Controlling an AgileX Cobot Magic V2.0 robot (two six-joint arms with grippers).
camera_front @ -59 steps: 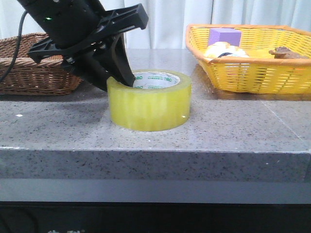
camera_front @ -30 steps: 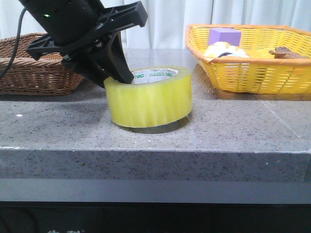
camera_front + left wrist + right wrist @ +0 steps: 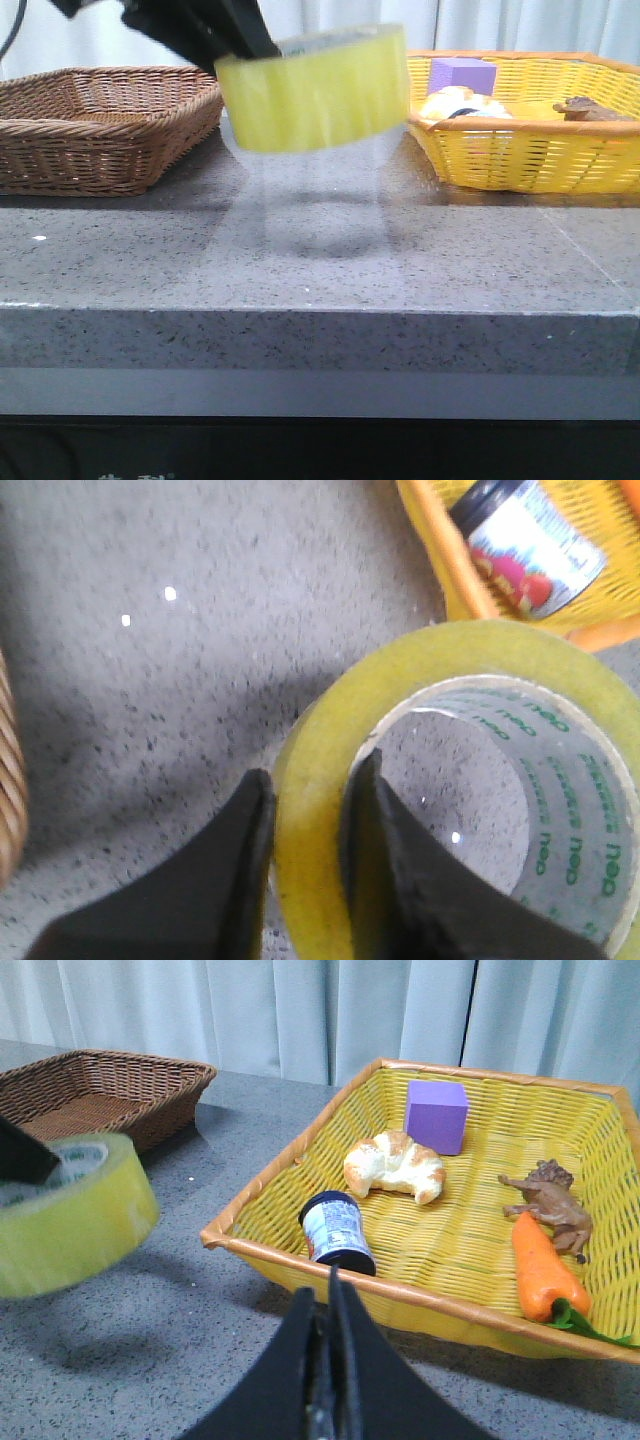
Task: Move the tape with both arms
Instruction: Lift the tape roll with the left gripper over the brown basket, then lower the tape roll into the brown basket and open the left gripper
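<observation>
The tape is a wide translucent yellow roll with a white core and green lettering. It hangs in the air above the grey counter, a little tilted. My left gripper is shut on its wall at the roll's left side, one finger outside and one inside the core, as the left wrist view shows. The tape also shows in the right wrist view. My right gripper is shut and empty, in front of the yellow basket; it does not show in the front view.
A brown wicker basket stands at the back left. A yellow basket at the back right holds a purple block, a croissant, a small jar, a toy carrot and a brown toy animal.
My left gripper has lifted the tape off the counter, from resting flat to well above it. The roll has risen and tilted slightly.
</observation>
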